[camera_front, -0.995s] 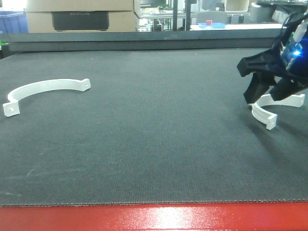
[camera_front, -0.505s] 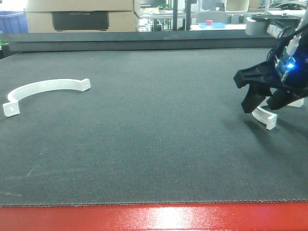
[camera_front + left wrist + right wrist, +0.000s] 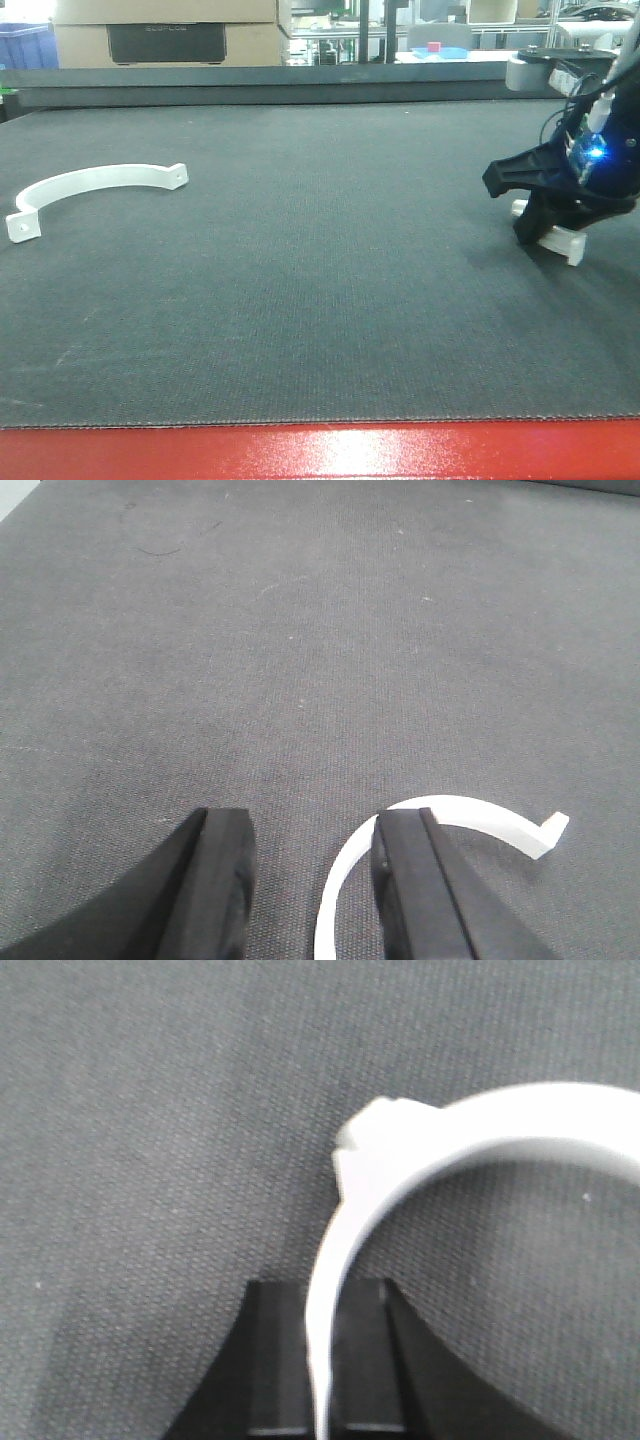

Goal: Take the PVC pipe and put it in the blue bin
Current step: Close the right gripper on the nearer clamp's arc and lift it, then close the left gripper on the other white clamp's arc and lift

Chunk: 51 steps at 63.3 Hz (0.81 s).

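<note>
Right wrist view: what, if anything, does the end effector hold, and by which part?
The right end effector is shut on the white curved plastic pipe clamp, pinching its thin arc band a little short of the tabbed end.

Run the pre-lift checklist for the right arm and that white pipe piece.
1. Right gripper jaws shut on the PVC piece: ok.
2. Grip centred: not ok; the jaws hold it near one end tab, so it may swing.
3. PVC piece off the mat: cannot tell.
4. Left gripper open, holding nothing: ok.
5. Second PVC piece lying on the mat, away from the right arm: ok.
6. Drop target located: cannot tell; only a blue container shows far back left.
</note>
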Each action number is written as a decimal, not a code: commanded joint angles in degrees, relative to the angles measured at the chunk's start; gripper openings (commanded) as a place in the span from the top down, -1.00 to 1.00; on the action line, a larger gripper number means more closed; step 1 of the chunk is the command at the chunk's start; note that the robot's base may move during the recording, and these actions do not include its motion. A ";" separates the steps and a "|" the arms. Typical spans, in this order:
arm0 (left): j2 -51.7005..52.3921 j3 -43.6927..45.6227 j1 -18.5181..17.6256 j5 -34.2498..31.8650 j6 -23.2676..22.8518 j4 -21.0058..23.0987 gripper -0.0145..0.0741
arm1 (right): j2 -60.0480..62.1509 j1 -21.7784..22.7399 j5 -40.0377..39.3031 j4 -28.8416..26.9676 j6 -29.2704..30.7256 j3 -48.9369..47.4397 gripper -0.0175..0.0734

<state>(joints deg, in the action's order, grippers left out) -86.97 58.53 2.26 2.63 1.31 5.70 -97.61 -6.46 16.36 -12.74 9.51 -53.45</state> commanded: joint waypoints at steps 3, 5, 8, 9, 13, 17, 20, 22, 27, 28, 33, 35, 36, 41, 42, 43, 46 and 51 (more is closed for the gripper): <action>-0.30 0.41 -0.16 -1.06 -0.32 0.20 0.17 | -0.37 -0.05 0.38 0.10 0.19 -0.17 0.98; -0.30 0.41 -0.16 -1.06 -0.32 0.20 0.17 | -0.37 -0.05 0.57 0.10 0.19 -0.31 0.98; -0.29 0.41 -0.16 -0.96 -0.32 0.20 0.17 | -0.37 -0.05 1.36 0.10 0.19 -0.91 0.98; -0.29 0.41 -0.16 -0.96 -0.32 0.20 0.17 | -0.37 -0.05 1.76 0.10 0.19 -1.17 0.98; -0.29 0.41 -0.16 -0.38 -0.32 0.20 0.17 | -0.27 -0.05 4.54 0.10 0.19 -2.73 0.98; -0.29 0.41 -0.16 0.68 -0.32 0.20 0.17 | 0.36 -0.05 7.04 0.10 0.19 -4.18 0.98; -0.75 0.41 -0.16 1.29 -0.32 0.20 0.17 | 1.06 -0.05 7.64 -0.04 0.19 -5.05 0.98; -1.05 0.41 -0.16 1.76 -0.32 0.20 0.17 | 1.68 -0.05 7.76 -0.04 0.19 -5.43 0.98; -2.18 0.41 -0.16 3.18 -0.32 0.20 0.17 | 3.89 -0.05 7.60 -0.04 0.19 -6.37 0.98; -2.42 0.41 -0.16 3.43 -0.32 0.20 0.17 | 4.36 -0.05 7.61 -0.04 0.19 -6.51 0.99; -3.69 0.43 -0.16 4.42 -0.32 0.67 0.17 | 7.01 -0.05 7.61 -0.04 0.19 -7.11 0.99; -4.34 0.55 -0.16 4.70 -0.32 1.15 0.17 | 8.04 -0.05 7.61 -0.04 0.19 -7.12 0.99; -4.62 0.55 -0.16 4.82 -0.32 1.48 0.17 | 8.59 -0.05 7.45 -0.04 0.19 -7.12 0.99; -6.05 0.65 -0.16 5.10 -0.32 2.73 0.15 | 11.71 -0.05 7.31 -0.04 0.19 -7.12 0.99; -6.26 0.65 -0.16 5.10 -0.32 3.19 0.14 | 12.21 -0.05 7.31 -0.04 0.19 -7.12 0.99; -6.65 0.65 -0.16 5.00 -0.32 3.66 0.13 | 12.72 -0.05 7.31 -0.04 0.19 -7.12 0.99; -7.35 0.65 -0.16 5.00 -0.32 5.15 0.08 | 14.41 -0.05 7.44 -0.04 0.19 -7.12 0.99; -8.67 0.65 -0.16 5.00 -0.32 7.54 -0.03 | 16.54 -0.05 7.55 -0.04 0.19 -7.12 0.99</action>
<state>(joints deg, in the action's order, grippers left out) -94.52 58.75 2.26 7.97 1.31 10.44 -83.83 -6.46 24.41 -12.85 9.51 -60.17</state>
